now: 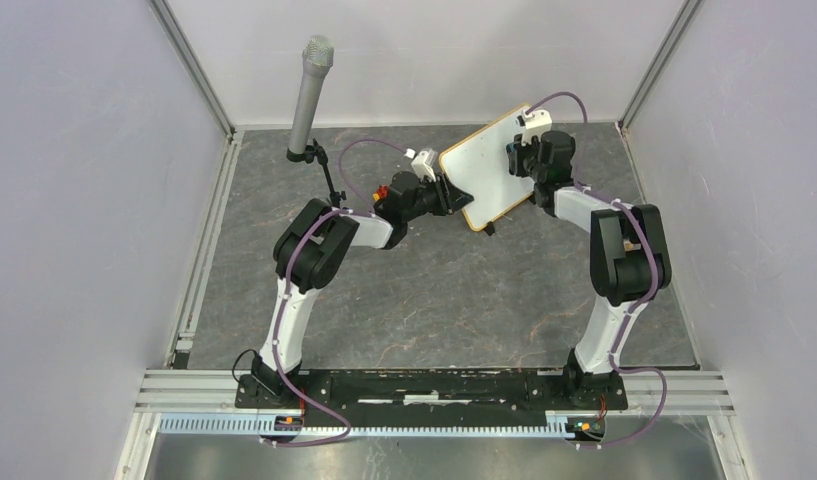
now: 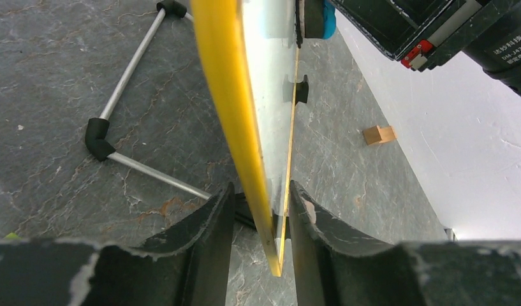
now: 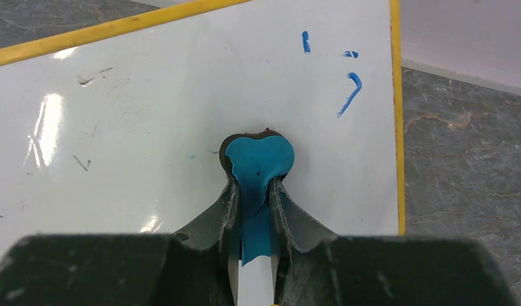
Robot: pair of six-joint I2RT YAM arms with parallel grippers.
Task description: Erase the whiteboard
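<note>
Whiteboard place: the whiteboard (image 1: 489, 165) is at the far middle of the table (image 1: 434, 290), tilted between the two arms; it stands on its own stand.
Left fingers: the left gripper (image 2: 261, 197) is still closing around the board's edge, one finger on each side, and does not carry it.
Right fingers: the right gripper (image 3: 252, 191) is clamped on a blue eraser, which presses on the white face.
Risk one: the board is not yet pinched, so I judge that the push of the eraser can turn it or slide it out from between the left fingers.
Risk two: the blue strokes (image 3: 351, 92) lie close to the frame, so the eraser can run off the edge and miss them.
Risk three: the eraser can slip back between the fingers if pressed hard.
Count, task things: one whiteboard, one eraser, three blue strokes, a few thin grey scratches.
Count, other: two grippers, one microphone (image 1: 310, 90) at far left, one small wooden block (image 2: 379, 134).
</note>
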